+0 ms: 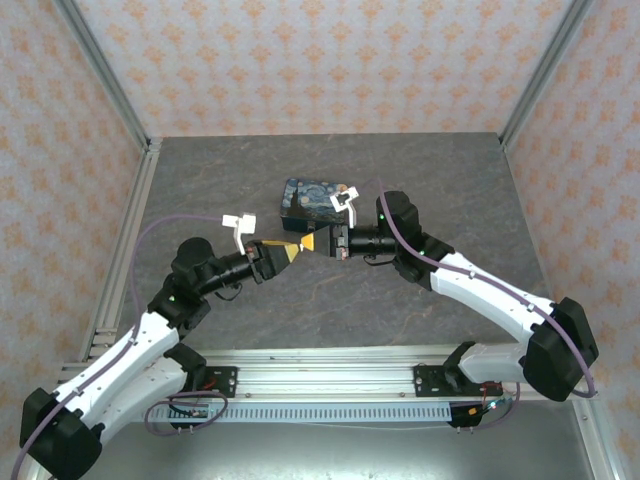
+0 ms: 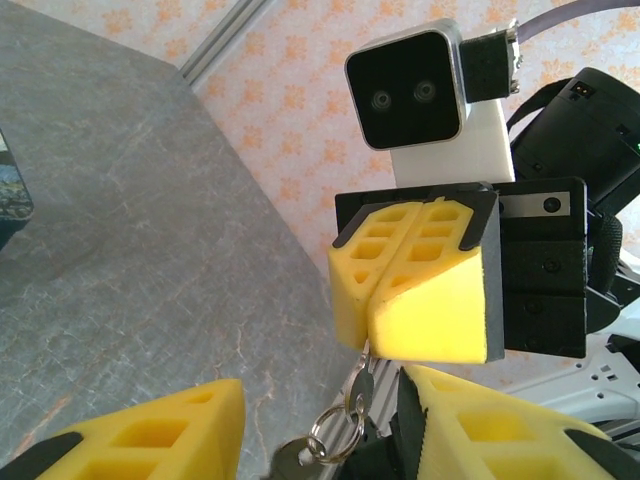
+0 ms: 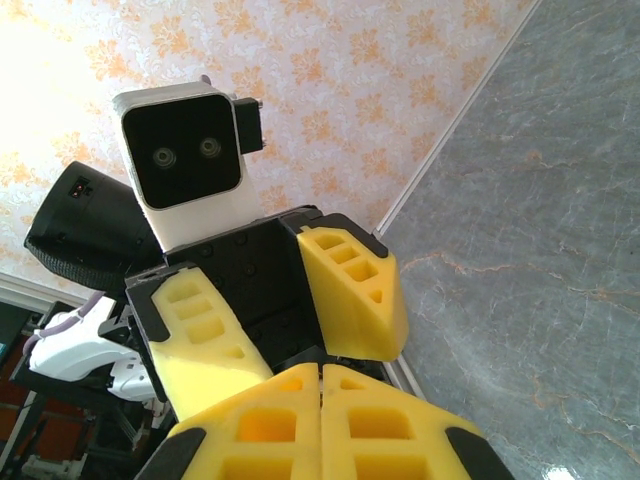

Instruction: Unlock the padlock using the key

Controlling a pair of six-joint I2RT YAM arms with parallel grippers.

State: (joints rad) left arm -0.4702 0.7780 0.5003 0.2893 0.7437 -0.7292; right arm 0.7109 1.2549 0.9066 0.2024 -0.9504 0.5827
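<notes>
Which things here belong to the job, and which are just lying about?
For the job: key, pinched in the shut right gripper; key ring hanging from it; open left gripper; painted box.
Lying about: nothing.

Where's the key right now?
Left wrist view: the key hangs with its ring from the shut right gripper, between the spread fingers of the left gripper, above the table.

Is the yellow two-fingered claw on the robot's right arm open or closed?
Closed: on the right gripper, the yellow fingers meet with no gap, pinching a small silver key that dangles below their tips.
</notes>
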